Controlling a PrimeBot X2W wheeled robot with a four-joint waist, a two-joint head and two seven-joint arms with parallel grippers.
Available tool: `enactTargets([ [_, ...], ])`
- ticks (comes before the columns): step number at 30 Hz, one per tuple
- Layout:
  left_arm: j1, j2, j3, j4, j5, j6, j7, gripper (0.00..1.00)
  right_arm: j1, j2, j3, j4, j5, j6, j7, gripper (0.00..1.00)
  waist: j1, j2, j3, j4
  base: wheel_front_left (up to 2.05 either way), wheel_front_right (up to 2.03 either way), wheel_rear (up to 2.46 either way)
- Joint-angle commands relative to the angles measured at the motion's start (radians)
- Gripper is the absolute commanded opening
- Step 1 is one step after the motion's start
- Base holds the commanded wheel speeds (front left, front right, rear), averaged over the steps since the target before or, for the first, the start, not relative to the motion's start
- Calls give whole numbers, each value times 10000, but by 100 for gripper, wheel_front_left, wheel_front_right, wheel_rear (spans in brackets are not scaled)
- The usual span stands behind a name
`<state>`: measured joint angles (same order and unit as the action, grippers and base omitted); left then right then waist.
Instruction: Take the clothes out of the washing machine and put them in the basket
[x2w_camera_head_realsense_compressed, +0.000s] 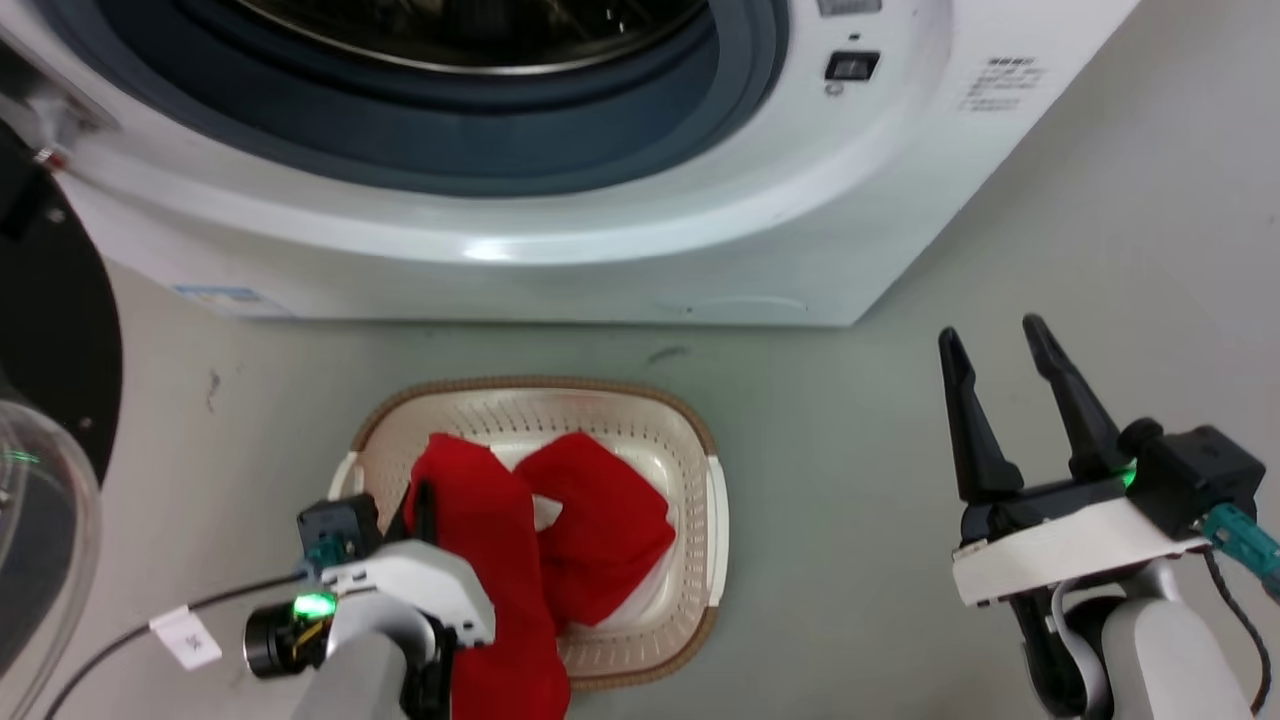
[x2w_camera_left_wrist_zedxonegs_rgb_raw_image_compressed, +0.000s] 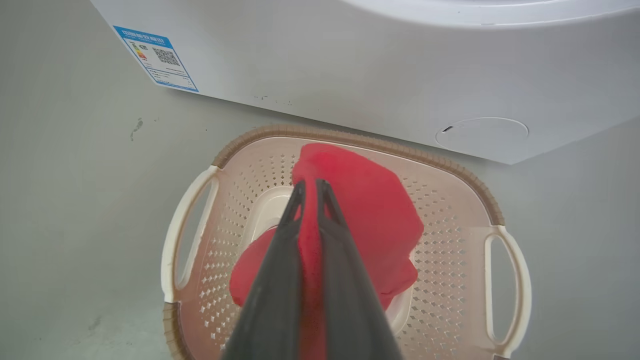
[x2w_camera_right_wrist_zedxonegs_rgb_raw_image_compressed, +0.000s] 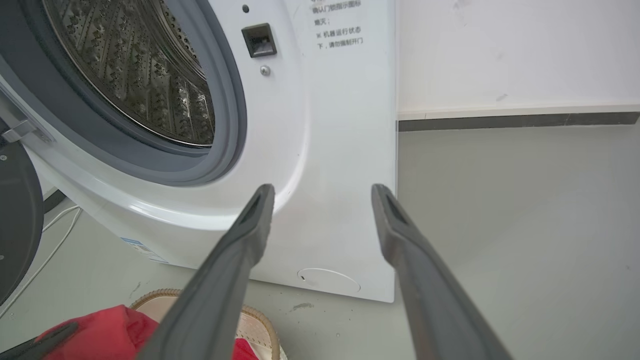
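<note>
The cream basket (x2w_camera_head_realsense_compressed: 540, 386) with a brown rim stands on the floor before the white washing machine (x2w_camera_head_realsense_compressed: 600, 260). One red piece of the clothes (x2w_camera_head_realsense_compressed: 600, 525) lies inside it. My left gripper (x2w_camera_head_realsense_compressed: 428, 500) is over the basket's left side, shut on a second red garment (x2w_camera_head_realsense_compressed: 495, 590) that hangs down across the near rim. In the left wrist view the fingertips (x2w_camera_left_wrist_zedxonegs_rgb_raw_image_compressed: 300, 192) pinch a red fold above the basket (x2w_camera_left_wrist_zedxonegs_rgb_raw_image_compressed: 350, 136), with the other garment (x2w_camera_left_wrist_zedxonegs_rgb_raw_image_compressed: 375, 220) below. My right gripper (x2w_camera_head_realsense_compressed: 992, 335) hovers open to the right, holding nothing. It (x2w_camera_right_wrist_zedxonegs_rgb_raw_image_compressed: 322, 189) faces the machine's front (x2w_camera_right_wrist_zedxonegs_rgb_raw_image_compressed: 325, 150) and steel drum (x2w_camera_right_wrist_zedxonegs_rgb_raw_image_compressed: 140, 65).
The machine's black-rimmed glass door (x2w_camera_head_realsense_compressed: 45, 330) hangs open at the far left, close to my left arm. A thin cable (x2w_camera_head_realsense_compressed: 120, 640) trails from the left wrist. Bare grey floor (x2w_camera_head_realsense_compressed: 880, 480) lies between the basket and my right gripper. A wall with a dark skirting strip (x2w_camera_right_wrist_zedxonegs_rgb_raw_image_compressed: 520, 121) stands right of the machine.
</note>
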<state>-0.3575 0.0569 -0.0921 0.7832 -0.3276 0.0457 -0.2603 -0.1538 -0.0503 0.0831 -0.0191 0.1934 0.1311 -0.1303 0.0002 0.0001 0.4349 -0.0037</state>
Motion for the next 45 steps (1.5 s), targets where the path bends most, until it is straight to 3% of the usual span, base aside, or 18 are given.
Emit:
enactTargets([
  [1, -461, -15, 69, 154, 81, -39, -67, 0, -227, 3, 45, -91, -72, -5, -7, 100, -2, -1, 807, -93, 0, 0, 0],
  [9, -2293, 150, 517, 1210, 498, -117, -49, 0, -1016, 5, 306, -290, -112, -5, -105, 100, -2, -1, 2582, -545, 0, 0, 0],
  [17, -3089, 374, 876, 2133, 770, -61, -50, 0, -1517, 6, 532, -129, 87, -5, -468, 100, -2, -1, 3806, -1082, 0, 0, 0],
  [30, -3431, 472, 1105, 3702, 851, -97, -51, 0, -1839, 5, 743, 343, 242, -7, -840, 100, -2, -1, 4083, -1346, 0, 0, 0],
  [31, -3392, 449, 1128, 3767, 825, -108, -51, 3, -1847, 5, 729, 395, 231, -7, -847, 100, -2, -1, 3976, -1328, 0, 0, 0],
  [32, -3315, 434, 1148, 3816, 812, -109, -51, 38, -1847, 3, 704, 443, 215, -5, -872, 100, -2, -1, 3841, -1308, 0, 0, 0],
  [33, -3315, 434, 1148, 3816, 812, -109, -51, 38, -1847, 3, 704, 443, 215, -5, -872, 100, -2, -1, 3841, -1308, 0, 0, 0],
  [34, -3214, 413, 1182, 3805, 791, -75, -51, 100, -1824, 3, 678, 526, 178, -7, -899, 100, -2, -1, 3647, -1279, 0, 0, 0],
  [45, -1490, 140, 1342, 3159, 849, -346, -51, 100, -908, 3, 267, 1233, -24, -7, -1036, 100, -2, -1, 458, -942, 0, 0, 0],
])
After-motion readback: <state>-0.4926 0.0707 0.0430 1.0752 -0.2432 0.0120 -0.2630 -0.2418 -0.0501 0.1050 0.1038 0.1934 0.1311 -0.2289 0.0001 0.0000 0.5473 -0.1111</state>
